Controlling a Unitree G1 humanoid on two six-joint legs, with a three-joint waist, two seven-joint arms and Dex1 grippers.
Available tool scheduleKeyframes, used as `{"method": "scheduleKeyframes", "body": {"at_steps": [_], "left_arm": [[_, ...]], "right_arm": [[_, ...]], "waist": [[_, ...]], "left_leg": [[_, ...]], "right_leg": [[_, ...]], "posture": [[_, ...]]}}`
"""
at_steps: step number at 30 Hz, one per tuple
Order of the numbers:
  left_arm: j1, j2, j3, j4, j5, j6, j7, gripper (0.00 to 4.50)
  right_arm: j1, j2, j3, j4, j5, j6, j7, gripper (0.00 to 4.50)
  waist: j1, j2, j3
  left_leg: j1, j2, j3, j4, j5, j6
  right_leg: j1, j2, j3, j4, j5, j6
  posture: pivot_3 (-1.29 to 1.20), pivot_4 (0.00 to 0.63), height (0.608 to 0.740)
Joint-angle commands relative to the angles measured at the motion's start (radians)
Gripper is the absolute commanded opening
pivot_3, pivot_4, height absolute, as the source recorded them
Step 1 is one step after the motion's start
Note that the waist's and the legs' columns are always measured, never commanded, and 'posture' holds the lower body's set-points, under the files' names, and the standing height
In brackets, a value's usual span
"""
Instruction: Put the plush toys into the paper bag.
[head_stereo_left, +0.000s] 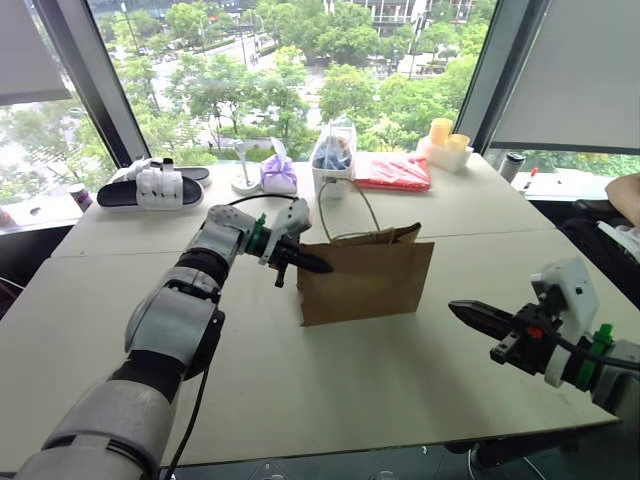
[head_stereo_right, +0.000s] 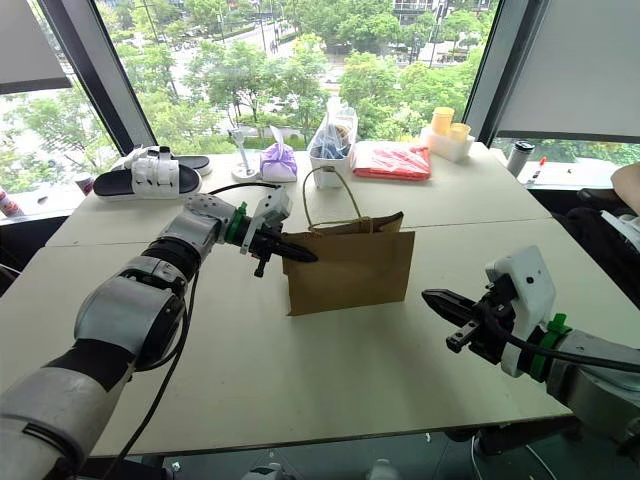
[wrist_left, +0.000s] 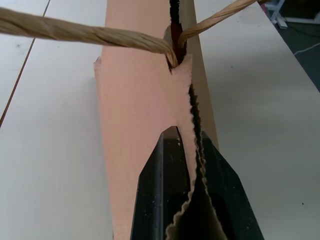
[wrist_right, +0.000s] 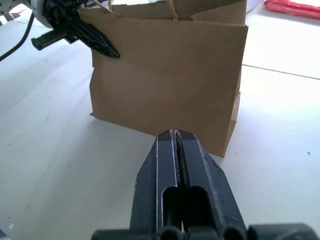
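Kraft paper, plain brown and matte, forms the upright paper bag standing mid-table on the smooth pale tabletop, its top edge cut in fine zigzag teeth and its twisted light twine handles arching above. The left gripper, two tapered black fingers, sits at the bag's upper corner; from the left wrist, the serrated paper edge runs between its slightly parted fingers. The right gripper, well apart from the bag, points toward its flat side with fingers pressed together, holding nothing. Whether any plush toy lies inside cannot be told.
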Motion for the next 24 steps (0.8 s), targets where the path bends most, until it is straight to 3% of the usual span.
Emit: {"method": "scheduleKeyframes", "body": {"at_steps": [1,2,4,11,16,20,24], "left_arm": [[-0.026,0.024,0.021,-0.004,0.032,-0.024,-0.006,2.0],[-0.024,0.031,0.024,-0.005,0.039,-0.033,-0.007,2.25],[-0.018,0.058,0.04,-0.012,0.038,-0.049,-0.027,3.2],[-0.005,0.166,0.107,-0.038,0.017,-0.019,-0.045,3.2],[0.053,0.313,0.142,-0.131,-0.031,0.057,-0.076,3.2],[0.295,0.4,0.176,-0.567,-0.192,0.291,-0.074,3.2],[0.531,0.419,0.264,-1.042,-0.349,0.6,0.056,3.2]], "right_arm": [[-0.022,-0.037,0.028,0.005,0.016,-0.046,-0.017,0.0],[-0.028,-0.043,0.044,0.011,0.014,-0.052,-0.021,0.0],[-0.051,-0.055,0.085,0.024,0.014,-0.071,-0.011,0.0],[-0.125,-0.083,0.214,0.1,-0.045,-0.133,0.028,0.0],[-0.199,-0.087,0.333,0.162,-0.113,-0.181,0.088,0.0],[-0.237,-0.104,0.377,0.23,-0.173,-0.215,0.151,0.0],[-0.275,-0.112,0.408,0.268,-0.199,-0.224,0.202,0.0]], "waist": [[0.0,0.0,0.0],[-0.001,0.0,0.0],[-0.005,-0.001,0.0],[-0.007,-0.001,0.001],[-0.01,-0.002,0.002],[-0.027,-0.001,0.002],[-0.02,-0.003,0.003]], "left_leg": [[0.0,0.0,0.0,0.0,0.0,0.0],[0.0,0.0,0.0,0.0,0.0,0.0],[0.0,0.0,0.0,0.0,0.0,0.0],[0.0,0.0,0.0,0.0,0.0,0.0],[0.0,0.0,-0.001,0.0,0.0,0.0],[0.001,0.001,-0.002,-0.001,0.0,0.0],[-0.001,0.002,-0.005,0.0,0.0,0.0]], "right_leg": [[0.0,0.0,0.0,0.0,0.0,0.0],[0.0,0.0,0.0,0.0,0.0,0.0],[0.0,0.0,0.0,0.0,0.0,0.0],[0.0,0.0,0.0,0.001,0.0,0.001],[0.0,0.0,0.0,0.001,0.0,0.001],[0.0,0.0,0.0,0.002,-0.001,0.001],[-0.001,0.0,0.002,0.002,-0.001,0.001]], "posture": [[0.0,0.15,0.74],[0.0,0.15,0.74],[0.0,0.15,0.74],[0.0,0.15,0.74],[0.0,0.15,0.74],[0.0,0.15,0.74],[0.0,0.15,0.74]]}}
